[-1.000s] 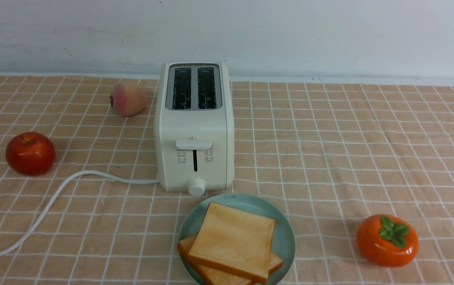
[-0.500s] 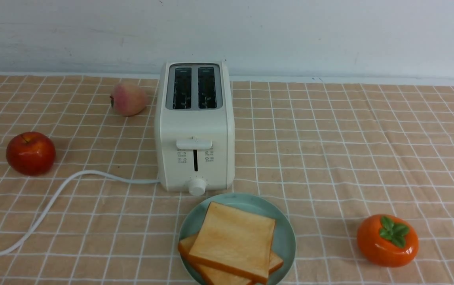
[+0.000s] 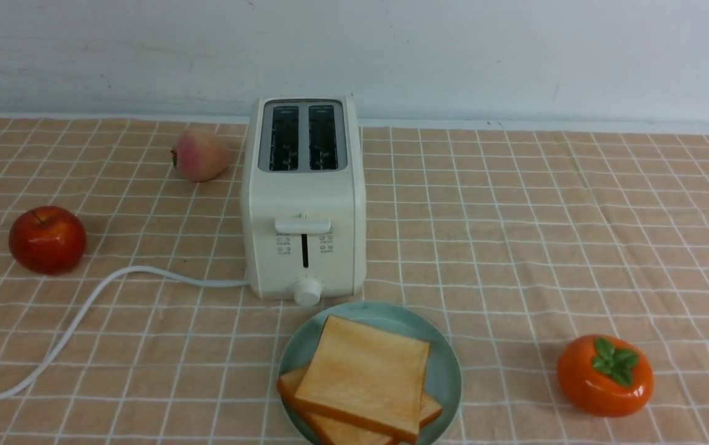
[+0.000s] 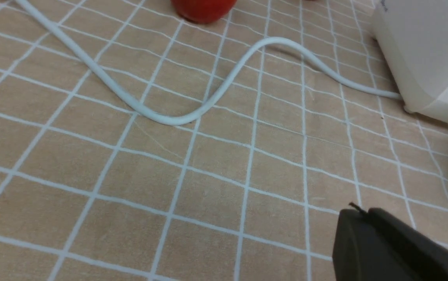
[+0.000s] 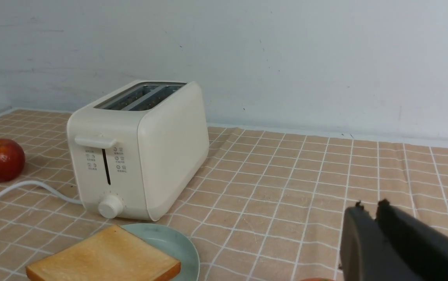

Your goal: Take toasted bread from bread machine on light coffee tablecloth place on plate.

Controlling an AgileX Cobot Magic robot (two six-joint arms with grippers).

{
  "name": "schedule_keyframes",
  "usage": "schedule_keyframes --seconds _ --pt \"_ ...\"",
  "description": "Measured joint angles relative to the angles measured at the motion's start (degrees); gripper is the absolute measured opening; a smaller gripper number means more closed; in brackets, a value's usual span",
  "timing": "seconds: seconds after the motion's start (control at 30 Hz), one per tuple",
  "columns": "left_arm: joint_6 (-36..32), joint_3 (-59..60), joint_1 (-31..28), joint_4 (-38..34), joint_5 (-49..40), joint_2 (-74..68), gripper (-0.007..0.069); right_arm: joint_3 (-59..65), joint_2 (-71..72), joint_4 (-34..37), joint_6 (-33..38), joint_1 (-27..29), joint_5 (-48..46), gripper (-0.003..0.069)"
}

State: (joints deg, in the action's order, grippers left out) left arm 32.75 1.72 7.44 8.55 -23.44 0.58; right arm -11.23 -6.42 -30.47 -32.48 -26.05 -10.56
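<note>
Both toast slices [image 3: 363, 374] are lying stacked on the plate [image 3: 447, 364] just in front of the toaster [image 3: 303, 204], so the shut, empty left end effector [image 4: 360, 211] and the empty right end effector [image 5: 371, 207], maybe shut, I cannot tell, should be steering well clear of that plate.

2 toast slices [image 3: 363, 371] stacked on plate [image 3: 447, 371], just in frt of toaster [image 3: 303, 204]; peach [image 3: 199, 154] behind-L, apple [image 3: 47, 240] far L, persimmon [image 3: 604, 375] R of plate.
</note>
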Motion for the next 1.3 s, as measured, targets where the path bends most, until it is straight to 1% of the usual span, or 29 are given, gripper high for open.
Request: schedule_keyframes --seconds 0.07,0.7,0.83,0.87,0.93,0.97,1.0,1.07,1.2,1.23,1.27,1.3 --pt "-0.04 0.00 1.52 -0.20 0.00 0.00 0.0004 0.00 0.00 0.00 0.00 0.00 0.00 0.0064" --pt "-0.04 0.00 1.71 -0.14 0.05 0.00 0.0020 0.00 0.22 -0.53 0.23 0.00 0.00 0.0090" --pt "-0.04 0.00 1.71 -0.14 0.05 0.00 0.0020 0.42 1.46 -1.93 2.88 0.12 -0.27 0.0096" --pt "-0.04 0.00 1.71 -0.14 0.05 0.00 0.0020 0.79 2.01 -1.17 5.20 0.61 -1.37 0.0097" --pt "-0.04 0.05 1.71 -0.14 0.05 0.00 0.0021 1.70 3.01 4.88 10.48 2.84 -4.99 0.0099" --pt "-0.04 0.05 1.71 -0.14 0.05 0.00 0.0021 1.70 3.12 4.88 10.48 3.13 -5.37 0.0099" --pt "-0.04 0.05 1.71 -0.14 0.05 0.00 0.0024 2.71 4.29 10.63 14.19 5.93 -8.20 0.0102" --pt "-0.04 0.05 1.71 -0.14 0.05 0.00 0.0029 4.72 6.05 17.40 19.10 9.93 -9.90 0.0104" --pt "-0.04 0.05 1.71 -0.14 0.21 0.00 0.0036 10.30 6.98 27.02 26.40 19.68 -9.15 0.0106" --pt "-0.04 0.05 1.71 -0.14 0.21 0.00 0.0037 11.76 6.98 30.47 28.35 22.69 -8.85 0.0108" --pt "-0.04 0.05 1.71 -0.14 0.21 0.00 0.0038 12.40 6.98 31.79 29.20 25.05 -9.01 0.0108" --pt "-0.04 0.05 1.71 -0.14 0.21 0.00 0.0038 12.40 6.98 32.05 29.37 25.49 -9.02 0.0109"
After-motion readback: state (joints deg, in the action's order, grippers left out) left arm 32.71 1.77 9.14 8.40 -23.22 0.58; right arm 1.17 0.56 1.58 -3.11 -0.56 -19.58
